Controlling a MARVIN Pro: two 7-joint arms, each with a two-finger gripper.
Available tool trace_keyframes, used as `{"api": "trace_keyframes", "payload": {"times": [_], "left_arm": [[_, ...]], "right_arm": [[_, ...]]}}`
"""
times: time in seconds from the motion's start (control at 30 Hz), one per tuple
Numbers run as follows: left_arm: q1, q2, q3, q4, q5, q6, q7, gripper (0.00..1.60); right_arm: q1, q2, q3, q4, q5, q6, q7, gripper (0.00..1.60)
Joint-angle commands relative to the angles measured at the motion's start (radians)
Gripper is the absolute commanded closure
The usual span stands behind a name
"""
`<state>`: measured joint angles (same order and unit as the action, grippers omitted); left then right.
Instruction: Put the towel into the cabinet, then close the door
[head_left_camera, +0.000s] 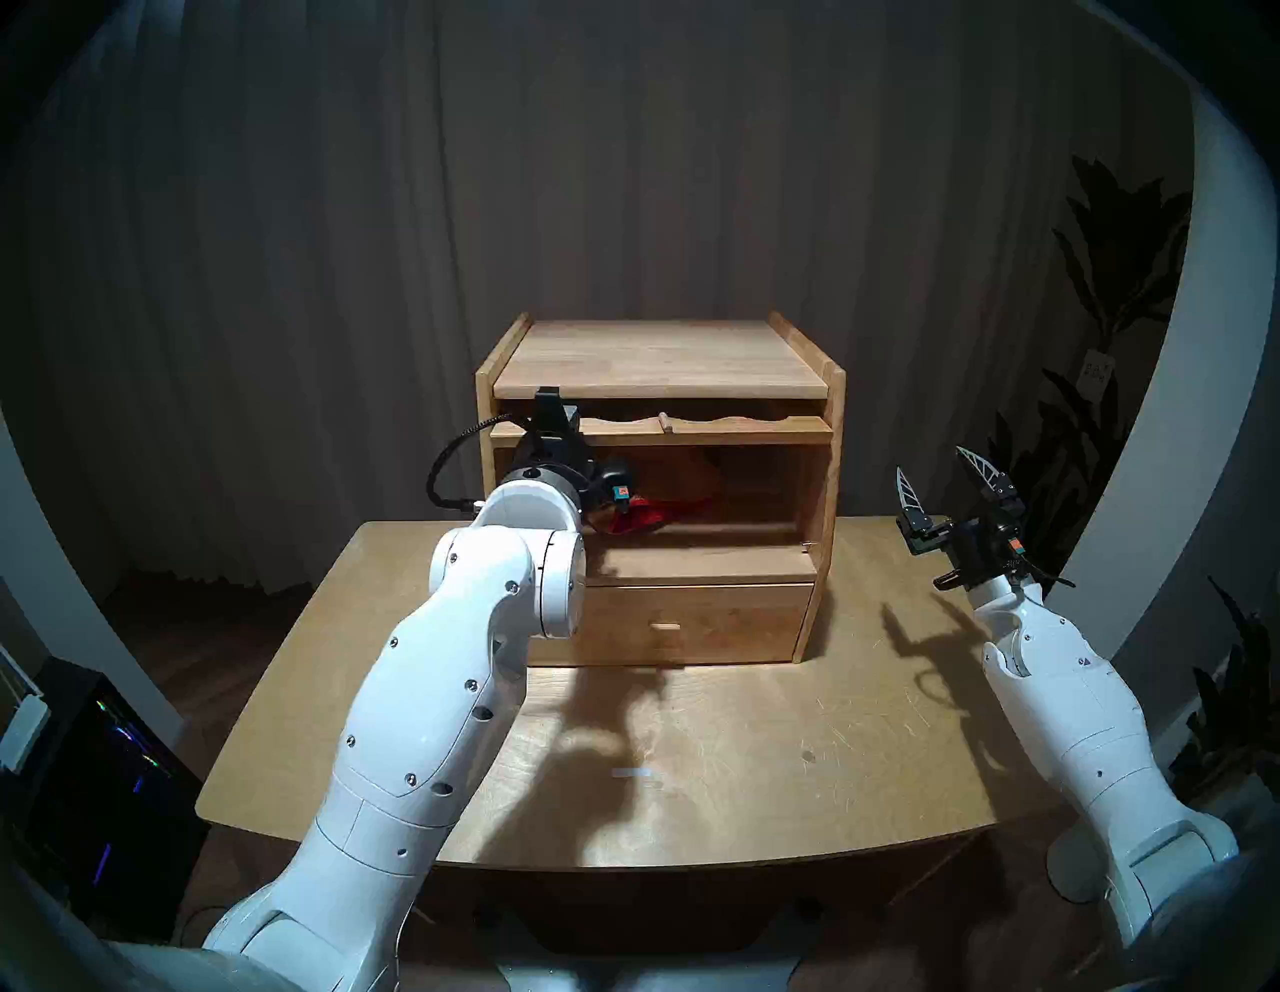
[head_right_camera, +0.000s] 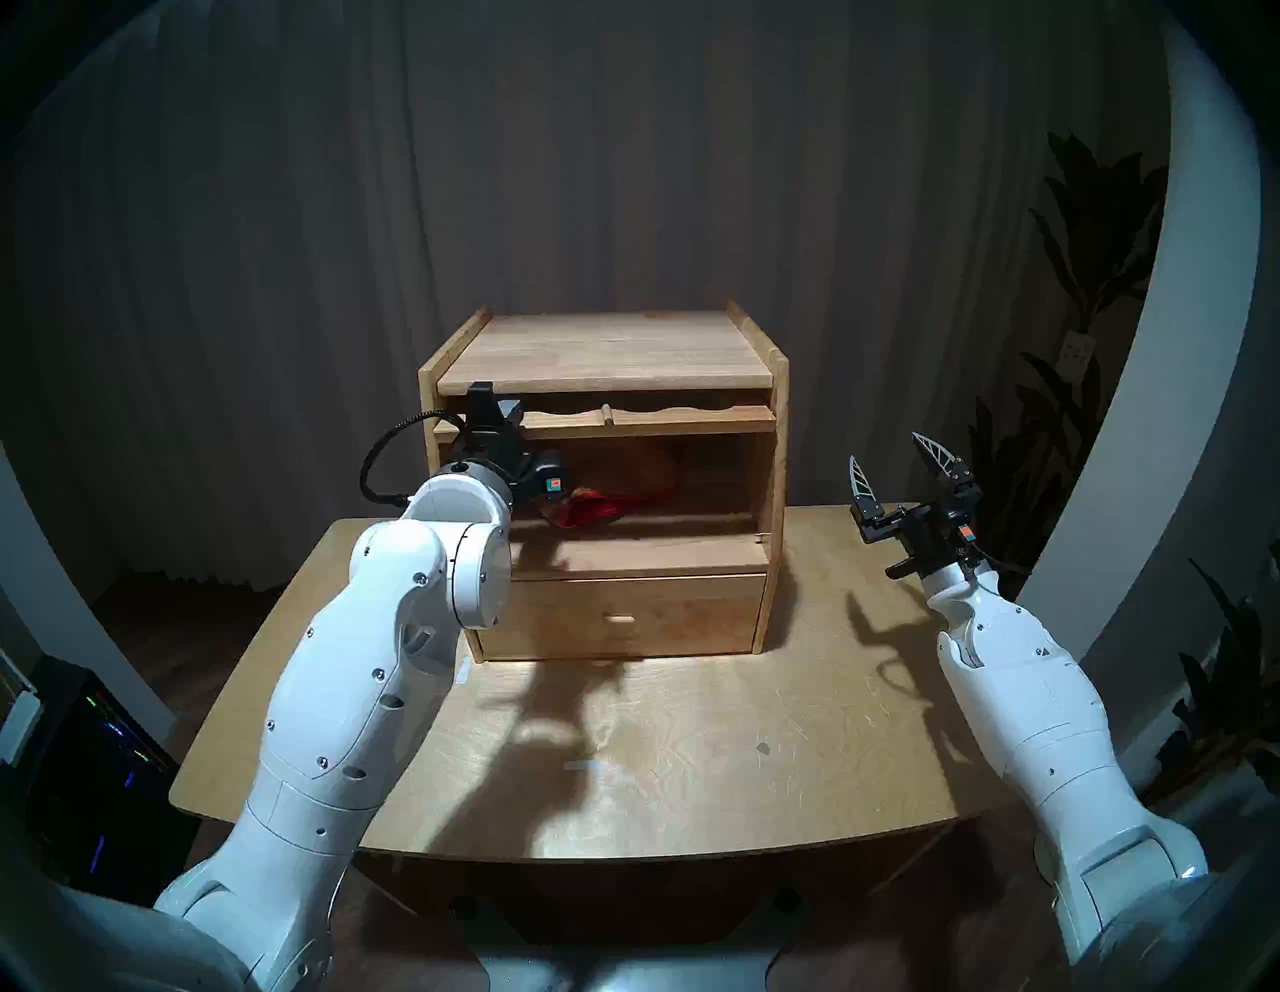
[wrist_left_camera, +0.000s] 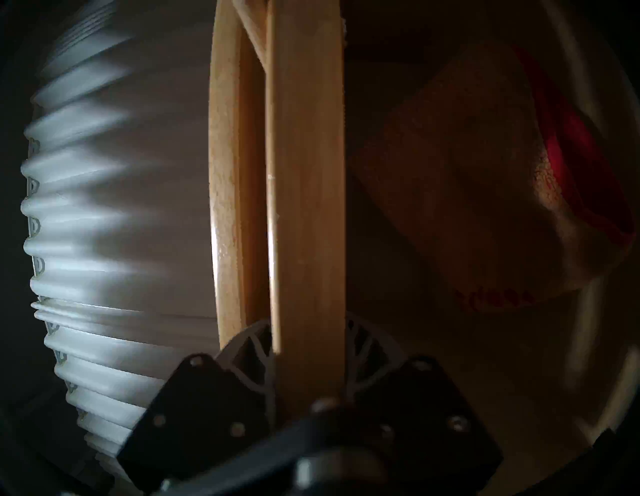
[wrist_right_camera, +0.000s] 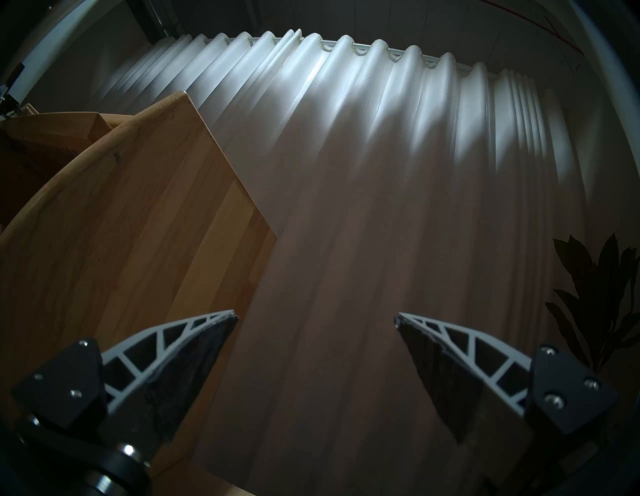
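The light-wood cabinet (head_left_camera: 658, 360) stands at the back of the table, its compartment open. The door (head_left_camera: 727, 428) is swung up and lies nearly level under the top, peg knob toward me. The towel (head_left_camera: 658, 509), orange-tan with red edges, lies bunched inside the compartment and also shows in the left wrist view (wrist_left_camera: 467, 190). My left gripper (wrist_left_camera: 308, 346) is shut on the door's left part (wrist_left_camera: 304, 207), a finger on each face. My right gripper (head_left_camera: 931, 463) is open and empty in the air right of the cabinet, fingers up; it also shows in the right wrist view (wrist_right_camera: 316, 317).
The bottom drawer (head_left_camera: 665, 623) is shut. The wooden table (head_left_camera: 762, 748) extends in front of the cabinet. A grey curtain hangs behind, a plant (head_left_camera: 1108, 277) stands at the right, and a dark computer case (head_left_camera: 90, 762) sits on the floor at the left.
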<state>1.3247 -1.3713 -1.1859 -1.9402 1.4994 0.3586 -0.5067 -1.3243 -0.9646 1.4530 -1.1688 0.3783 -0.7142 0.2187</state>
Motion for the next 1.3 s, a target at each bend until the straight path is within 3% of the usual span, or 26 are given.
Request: {"api": "trace_keyframes", "payload": {"times": [0.0,0.4,0.6,0.9,1.03,1.27], "left_arm": [[0.048,0.019,0.002,-0.105,0.021,0.012,0.041,1.60],[0.154,0.071,0.074,-0.220,0.081,0.006,0.076,1.60],[0.192,0.108,0.046,-0.272,0.103,0.023,0.064,1.60],[0.083,0.108,-0.054,-0.157,0.104,0.034,0.077,1.60],[0.074,0.116,-0.072,-0.152,0.098,0.028,0.078,1.60],[0.135,0.123,-0.066,-0.243,0.078,0.024,0.076,1.60]], "right_arm": [[0.014,0.002,0.005,-0.014,-0.001,-0.008,-0.002,0.00],[0.015,0.002,0.005,-0.013,0.000,-0.008,-0.001,0.00],[0.015,0.002,0.005,-0.013,0.000,-0.008,-0.002,0.00],[0.015,0.003,0.005,-0.013,0.000,-0.007,-0.001,0.00],[0.015,0.003,0.004,-0.013,0.001,-0.007,-0.001,0.00],[0.015,0.003,0.004,-0.013,0.001,-0.008,-0.001,0.00]]}}
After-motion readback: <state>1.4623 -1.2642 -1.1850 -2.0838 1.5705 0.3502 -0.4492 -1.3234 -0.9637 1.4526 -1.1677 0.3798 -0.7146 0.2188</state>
